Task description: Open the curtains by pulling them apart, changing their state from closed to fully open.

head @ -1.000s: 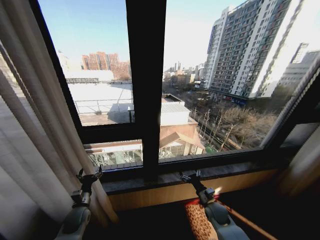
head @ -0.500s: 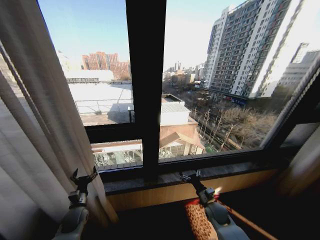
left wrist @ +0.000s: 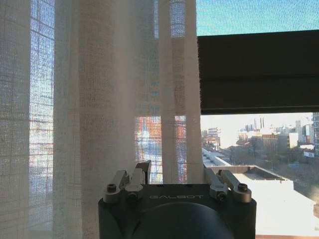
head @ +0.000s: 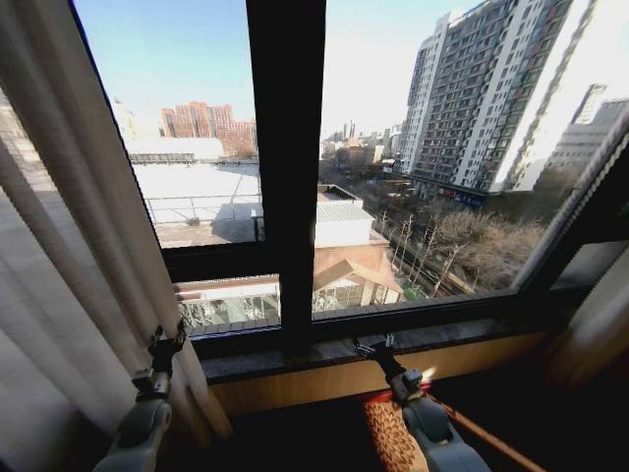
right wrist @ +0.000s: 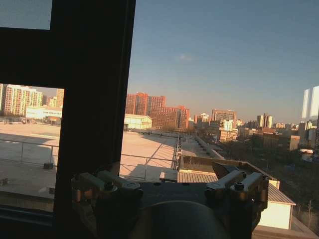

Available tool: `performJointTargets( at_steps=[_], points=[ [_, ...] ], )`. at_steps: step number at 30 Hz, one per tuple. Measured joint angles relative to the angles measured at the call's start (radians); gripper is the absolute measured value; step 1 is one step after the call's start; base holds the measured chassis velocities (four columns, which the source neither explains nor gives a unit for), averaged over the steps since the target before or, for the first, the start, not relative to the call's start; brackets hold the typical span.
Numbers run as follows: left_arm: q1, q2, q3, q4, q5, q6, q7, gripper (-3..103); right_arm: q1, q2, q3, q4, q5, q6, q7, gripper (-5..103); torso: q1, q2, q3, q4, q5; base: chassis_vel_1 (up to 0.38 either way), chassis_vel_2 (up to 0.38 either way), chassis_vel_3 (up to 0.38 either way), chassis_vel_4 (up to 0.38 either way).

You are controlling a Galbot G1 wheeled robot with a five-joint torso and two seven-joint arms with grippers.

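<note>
Head view: the curtains (head: 69,246) hung gathered at 9 o'clock, with the window frame (head: 286,167) at centre. The left gripper (head: 165,340) sat at 7 o'clock against the fabric's inner edge, fingers about half open; whether fabric lay between them could not be told. The right gripper (head: 374,345) was at 5 o'clock over the sill (head: 324,349), fingers apart.

Left wrist view: pleated sheer fabric lay just beyond the left gripper.

Right wrist view: the right gripper's fingers (right wrist: 107,181) were spread, holding nothing.

The curtains (head: 69,256) hang just left of the left pincer (head: 165,344), touching it; the window frame (head: 287,167) stands between it and the right pincer (head: 375,347).
</note>
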Motion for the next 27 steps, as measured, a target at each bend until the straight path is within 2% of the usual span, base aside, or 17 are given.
performJointTargets(
  at_steps=[2,4,8,10,11,20,27],
  points=[
    [0.0,0.0,-0.003,0.001,0.0,0.0,0.0,34,0.0,0.0,0.0,0.0,0.0,0.0,0.0,100,0.0,0.0,0.0,0.0,0.0,0.0,0.0,0.0,0.0],
    [0.0,0.0,-0.004,0.001,0.0,0.0,0.0,34,0.0,0.0,0.0,0.0,0.0,0.0,0.0,100,0.0,0.0,0.0,0.0,0.0,0.0,0.0,0.0,0.0],
    [0.0,0.0,-0.014,0.004,-0.001,0.0,-0.001,12,0.0,0.0,0.0,0.0,0.0,0.0,0.0,100,0.0,0.0,0.0,0.0,0.0,0.0,0.0,0.0,0.0],
    [0.0,0.0,-0.015,0.004,-0.002,0.0,-0.001,12,0.0,0.0,0.0,0.0,0.0,0.0,0.0,100,0.0,0.0,0.0,0.0,0.0,0.0,0.0,0.0,0.0],
    [0.0,0.0,-0.017,0.004,-0.002,0.0,-0.001,3,0.0,0.0,0.0,0.0,0.0,0.0,0.0,100,0.0,0.0,0.0,0.0,0.0,0.0,0.0,0.0,0.0],
    [0.007,0.003,-0.03,-0.001,-0.004,0.0,-0.004,0,0.0,0.0,0.0,0.0,0.0,0.0,0.0,100,0.0,0.0,0.0,-0.0001,0.0001,0.018,0.002,-0.014,0.002],
    [0.007,0.002,-0.034,0.0,-0.004,-0.002,-0.004,0,0.0,0.0,0.0,0.0,0.0,0.0,0.0,100,0.0,0.0,0.0,-0.0001,0.0001,0.197,-0.003,-0.178,-0.001]
  ],
)
